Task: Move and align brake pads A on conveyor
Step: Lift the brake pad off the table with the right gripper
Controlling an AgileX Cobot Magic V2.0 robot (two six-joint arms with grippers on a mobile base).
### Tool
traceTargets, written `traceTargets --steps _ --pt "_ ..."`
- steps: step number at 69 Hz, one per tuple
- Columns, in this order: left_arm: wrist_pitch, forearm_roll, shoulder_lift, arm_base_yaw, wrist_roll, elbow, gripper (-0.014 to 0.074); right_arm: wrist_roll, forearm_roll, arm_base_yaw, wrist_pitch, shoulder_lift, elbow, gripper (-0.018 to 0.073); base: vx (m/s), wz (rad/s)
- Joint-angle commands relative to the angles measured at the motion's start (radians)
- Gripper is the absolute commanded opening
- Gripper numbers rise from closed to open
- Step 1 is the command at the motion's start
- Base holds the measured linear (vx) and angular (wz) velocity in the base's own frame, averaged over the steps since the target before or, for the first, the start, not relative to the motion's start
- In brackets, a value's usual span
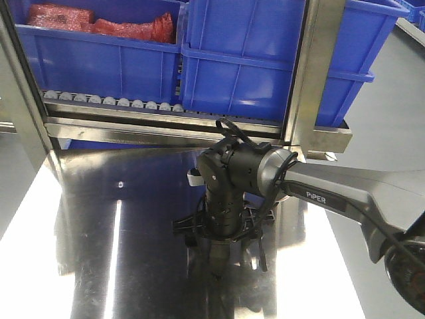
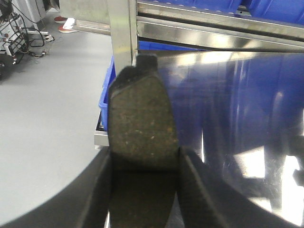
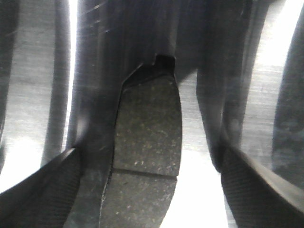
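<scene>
Left claw (image 2: 145, 156) is closed on a dark grey-brown, slightly curved brake pad (image 2: 142, 118), gripping its long sides, with the notched tip jutting forward beside the shiny steel bench (image 2: 237, 95). Right claw (image 3: 147, 161) points down at the bench with its jaws spread wide, straddling a second grooved brake pad (image 3: 149, 128) that lies flat on the steel.

Two brake pads (image 2: 142, 128) (image 3: 148, 137) showing, one per wrist view. One Piper arm (image 1: 232, 193) out front. At least three blue bins (image 1: 99, 66) behind it.
</scene>
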Motion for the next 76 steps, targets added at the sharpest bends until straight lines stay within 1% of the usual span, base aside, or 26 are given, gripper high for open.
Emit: traceTargets --steps 1,11,18,22,29,30,31,33,61,76 --pt "-0.090 0.005 0.016 -0.001 -0.002 -0.026 -0.0006 -0.004 -0.025 -0.002 -0.014 -0.060 -0.027 0.0545 0.00 0.00" --pt "-0.090 0.005 0.016 -0.001 -0.002 -0.026 -0.0006 -0.004 -0.027 -0.002 -0.014 -0.060 -0.027 0.0454 0.00 0.00" --pt "-0.090 0.005 0.016 -0.001 -0.002 -0.026 -0.0006 -0.003 -0.027 -0.002 -0.010 -0.060 -0.027 0.0351 0.00 0.00" --pt "-0.090 0.005 0.016 -0.001 -0.002 -0.026 -0.0006 -0.003 -0.027 -0.002 -0.005 -0.060 -0.027 0.0272 0.00 0.00" --pt "-0.090 0.005 0.016 -0.001 -0.002 -0.026 -0.0006 -0.002 -0.031 -0.002 0.002 -0.061 -0.027 0.0091 0.00 0.00" --pt "-0.090 0.005 0.016 -0.001 -0.002 -0.026 -0.0006 -0.001 -0.031 -0.002 0.002 -0.061 -0.027 0.0077 0.00 0.00" --pt "-0.090 0.005 0.016 -0.001 -0.002 -0.026 -0.0006 0.000 -0.032 -0.002 0.002 -0.062 -0.027 0.0035 0.00 0.00" --pt "-0.090 0.005 0.016 -0.001 -0.002 -0.026 -0.0006 0.001 -0.036 -0.002 0.002 -0.066 -0.027 -0.0020 0.00 0.00" --pt "-0.090 0.005 0.016 -0.001 -0.002 -0.026 -0.0006 0.001 -0.094 -0.002 -0.014 -0.144 -0.027 -0.0011 0.00 0.00" --pt "-0.090 0.005 0.016 -0.001 -0.002 -0.026 -0.0006 -0.023 -0.129 -0.002 -0.022 -0.233 -0.026 -0.0011 0.00 0.00"
